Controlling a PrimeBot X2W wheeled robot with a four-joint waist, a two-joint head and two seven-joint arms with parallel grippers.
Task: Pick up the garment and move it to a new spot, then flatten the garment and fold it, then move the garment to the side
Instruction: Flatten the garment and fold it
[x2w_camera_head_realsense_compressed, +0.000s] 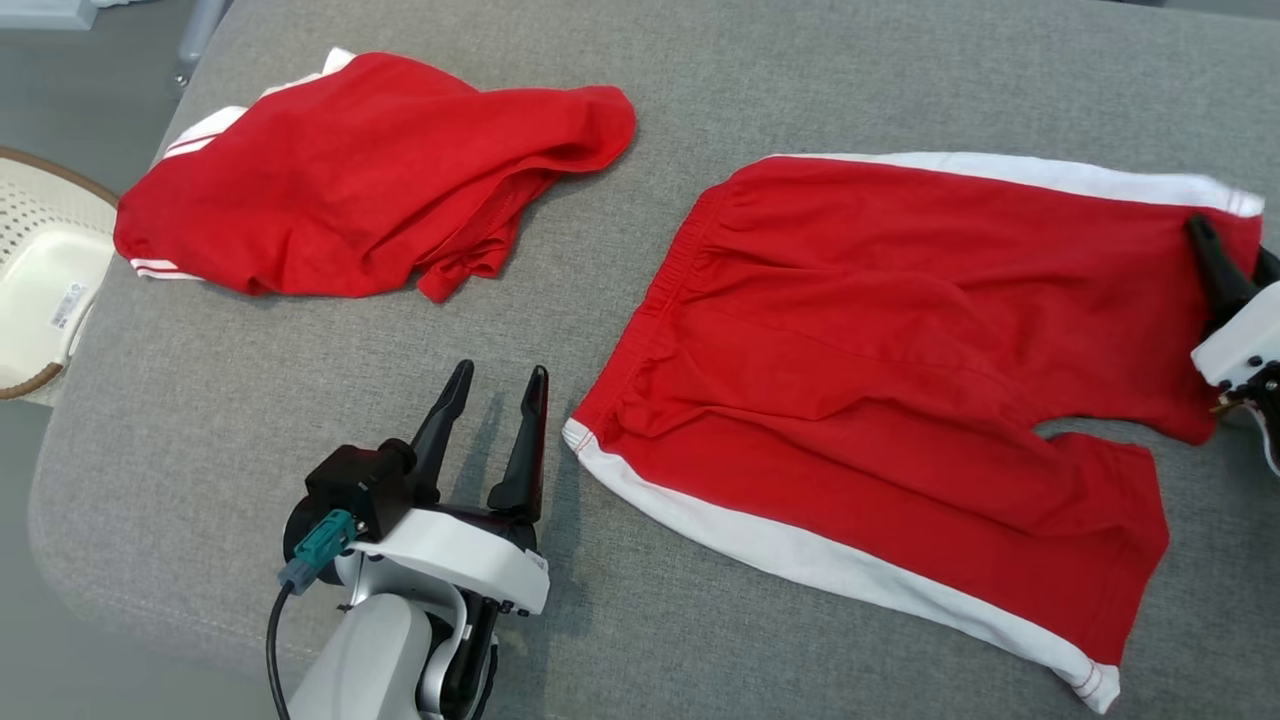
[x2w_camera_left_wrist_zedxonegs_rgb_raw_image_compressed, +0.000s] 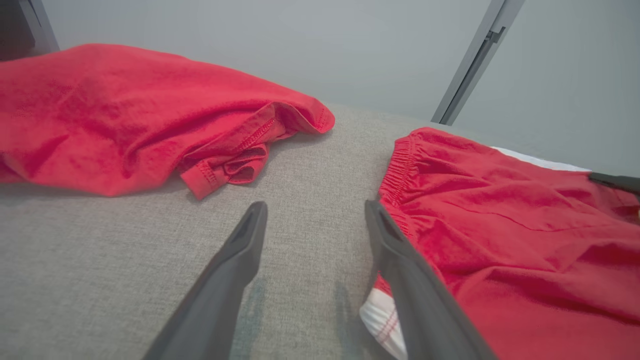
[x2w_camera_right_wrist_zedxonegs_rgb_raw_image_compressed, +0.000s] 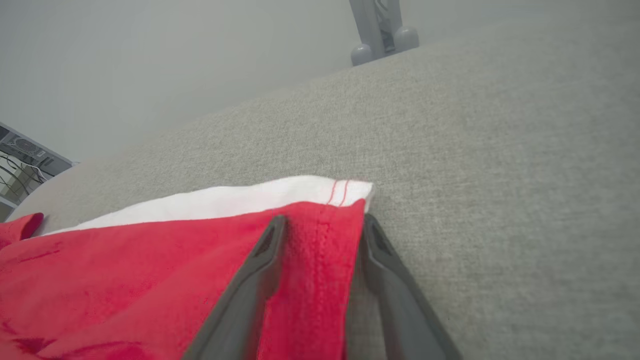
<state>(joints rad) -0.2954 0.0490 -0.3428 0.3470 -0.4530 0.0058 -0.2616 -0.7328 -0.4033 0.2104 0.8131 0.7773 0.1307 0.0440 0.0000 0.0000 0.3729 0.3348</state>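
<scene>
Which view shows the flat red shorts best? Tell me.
Head view: the shorts lie whole, waistband to hems. The left wrist view catches their waistband end; the right wrist view, one hem corner between the fingers of the right pincer.

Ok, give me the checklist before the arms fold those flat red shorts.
1. The shorts lie spread out: ok, lightly wrinkled.
2. The right gripper straddles the leg hem: ok.
3. Hem clamped: not ok, jaws apart.
4. The left gripper is open beside the waistband corner: ok.
5. Left holds cloth: not ok.
6. The crumpled red garment lies apart from the shorts: ok.
</scene>
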